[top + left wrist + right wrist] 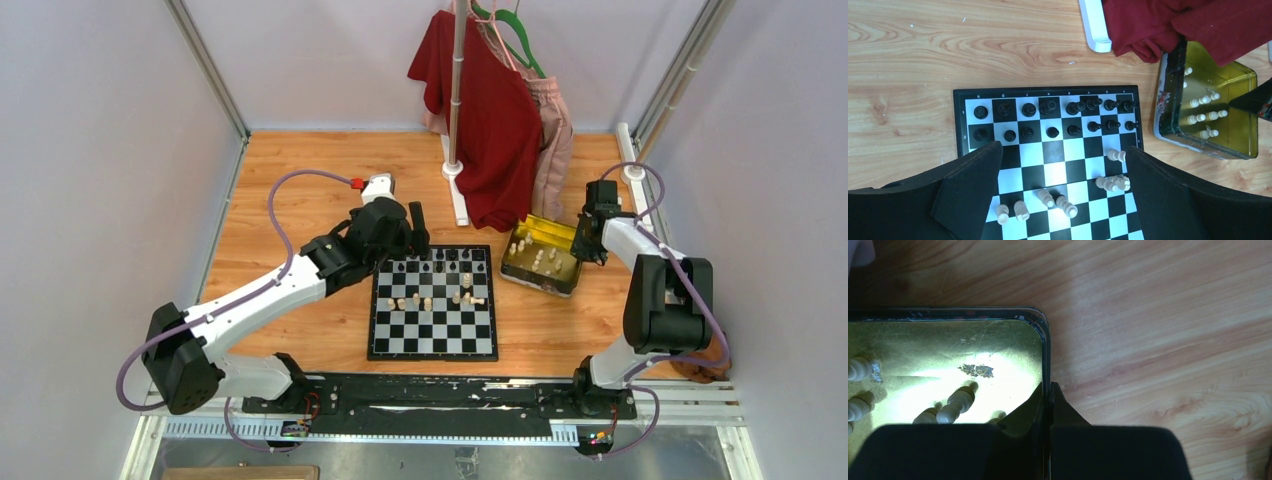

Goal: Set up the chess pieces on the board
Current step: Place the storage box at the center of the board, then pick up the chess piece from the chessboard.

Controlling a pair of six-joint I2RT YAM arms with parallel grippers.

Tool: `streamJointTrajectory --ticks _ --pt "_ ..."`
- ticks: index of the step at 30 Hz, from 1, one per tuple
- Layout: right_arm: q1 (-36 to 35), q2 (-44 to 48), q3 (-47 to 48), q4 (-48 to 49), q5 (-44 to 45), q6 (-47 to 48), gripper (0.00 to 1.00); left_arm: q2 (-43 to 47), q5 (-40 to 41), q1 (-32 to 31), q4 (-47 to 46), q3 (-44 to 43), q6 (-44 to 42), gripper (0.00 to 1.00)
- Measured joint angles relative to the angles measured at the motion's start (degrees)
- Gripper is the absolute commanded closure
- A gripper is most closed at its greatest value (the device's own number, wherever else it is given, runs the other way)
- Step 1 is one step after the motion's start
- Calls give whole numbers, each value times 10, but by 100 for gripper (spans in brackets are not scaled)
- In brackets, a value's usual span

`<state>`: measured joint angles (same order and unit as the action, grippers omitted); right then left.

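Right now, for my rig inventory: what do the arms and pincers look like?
Both the left arm and right arm have white shells, black joints and a purple cable; the left's has a red connector. The left pincer and right pincer have black wedge-shaped fingers.

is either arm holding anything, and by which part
The right gripper clamps the shiny yellow-gold square tin by its side wall; the left gripper holds nothing.
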<state>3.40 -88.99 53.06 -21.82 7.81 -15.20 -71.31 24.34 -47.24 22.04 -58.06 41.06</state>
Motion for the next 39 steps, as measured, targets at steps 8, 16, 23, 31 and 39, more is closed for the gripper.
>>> streamJointTrajectory --ticks 8,16,23,31,39 --pt "5 -63 44 17 -10 0 77 -37 -26 25 -11 -1 -3 0" --pt "5 -97 75 29 -16 1 61 -47 -45 51 -21 -1 -4 0" --pt "5 -84 74 26 -18 1 58 -36 -45 59 -22 0 -4 0" --pt "0 50 65 15 -17 2 57 28 -27 59 -22 49 -4 0" --pt "-132 142 44 8 -4 26 58 57 -13 59 -18 129 9 5"
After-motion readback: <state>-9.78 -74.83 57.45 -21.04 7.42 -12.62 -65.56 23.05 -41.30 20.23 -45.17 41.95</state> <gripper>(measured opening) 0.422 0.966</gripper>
